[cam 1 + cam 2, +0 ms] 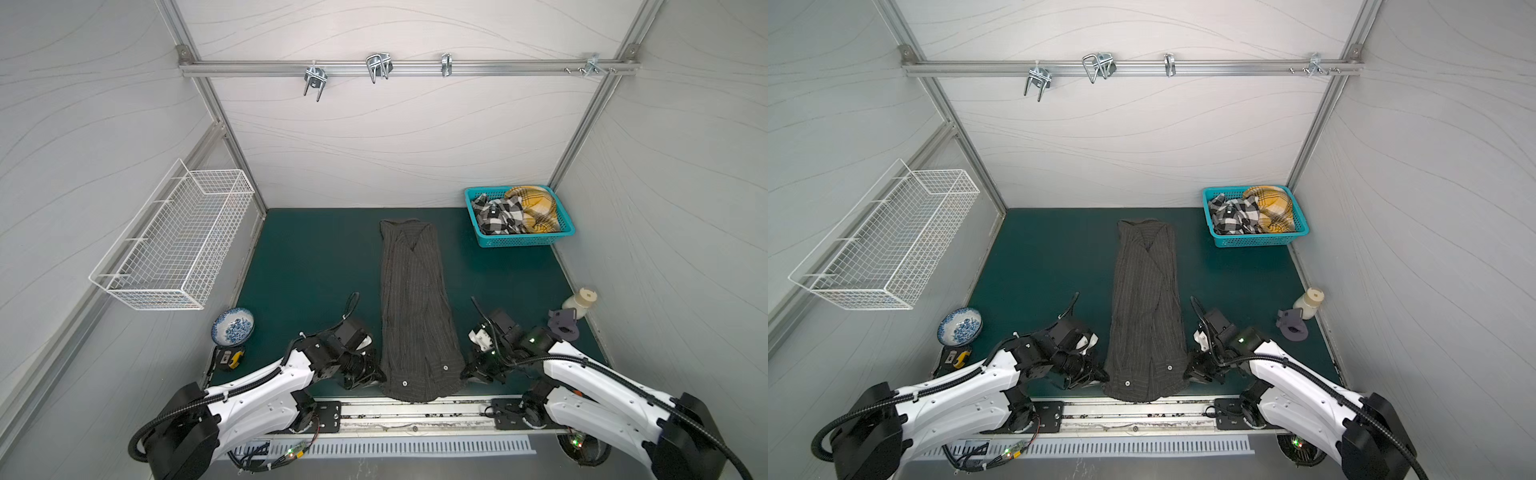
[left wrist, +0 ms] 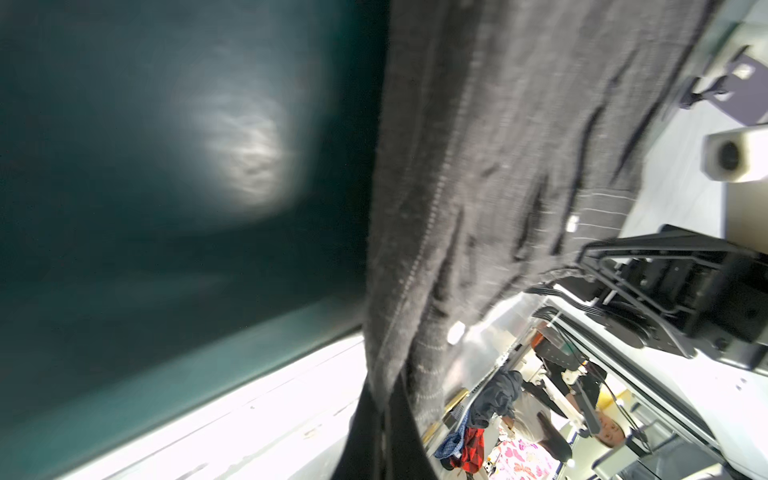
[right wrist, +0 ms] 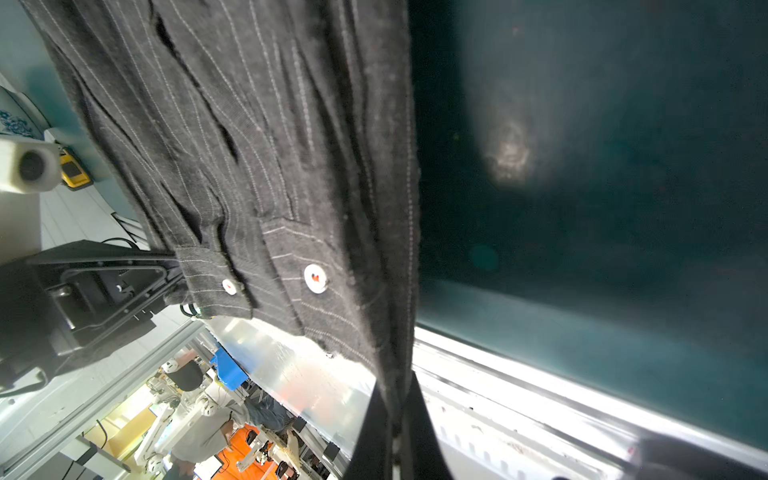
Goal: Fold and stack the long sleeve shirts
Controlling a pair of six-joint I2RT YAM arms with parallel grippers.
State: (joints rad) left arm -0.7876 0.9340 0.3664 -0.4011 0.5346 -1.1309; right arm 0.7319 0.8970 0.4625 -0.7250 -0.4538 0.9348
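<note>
Near hem corners of the grey shirt (image 1: 411, 299) are pinched by the left claw (image 1: 377, 375) and right claw (image 1: 465, 373); it lies as a narrow strip mid counter (image 1: 307, 266); checked shirt (image 1: 496, 216) and plaid shirt (image 1: 536, 208) fill the far-right basket (image 1: 523, 242)

grey walls (image 1: 395, 145), dark teal tabletop (image 1: 311, 266)

Mat (image 2: 124, 249) looks blurred (both wrist views), pinstriped shirt (image 3: 249, 124) cropped.

The pinstriped shirt (image 1: 415, 307) is matt, slightly fuzzy cloth; the teal basket (image 1: 524, 241), perforated plastic.
</note>
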